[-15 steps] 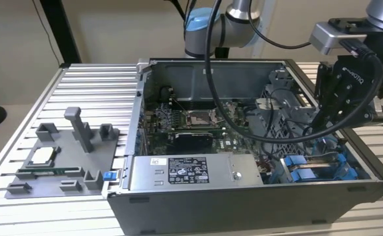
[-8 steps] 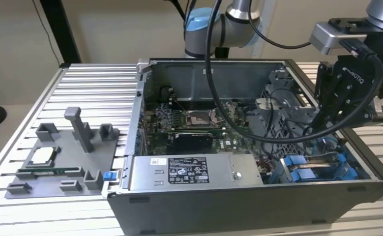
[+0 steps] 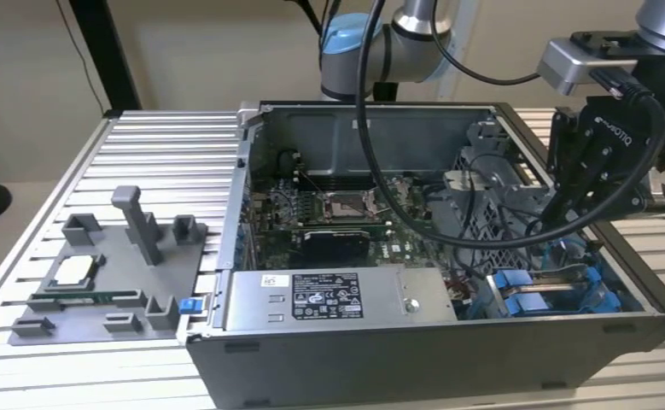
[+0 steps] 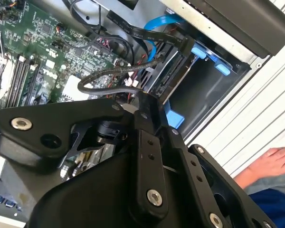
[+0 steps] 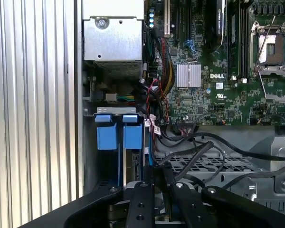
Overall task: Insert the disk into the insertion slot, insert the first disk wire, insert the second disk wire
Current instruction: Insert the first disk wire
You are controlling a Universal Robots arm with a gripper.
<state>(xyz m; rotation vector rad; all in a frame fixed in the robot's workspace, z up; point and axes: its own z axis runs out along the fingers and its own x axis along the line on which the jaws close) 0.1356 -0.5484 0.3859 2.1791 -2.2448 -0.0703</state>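
The gripper (image 3: 560,218) hung inside the computer case (image 3: 423,359) close to the disk (image 4: 167,78), which sat on edge in the insertion slot (image 4: 206,90). The gripper was closed.

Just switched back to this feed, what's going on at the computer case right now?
The arm has its end effector down in the open computer case, at the connector end of the disk. The disk, in its blue carrier, appears to sit in the insertion slot already. A black cable loops right by the end effector; whether it is plugged in is hidden. A person's hand lies on the table outside the case.
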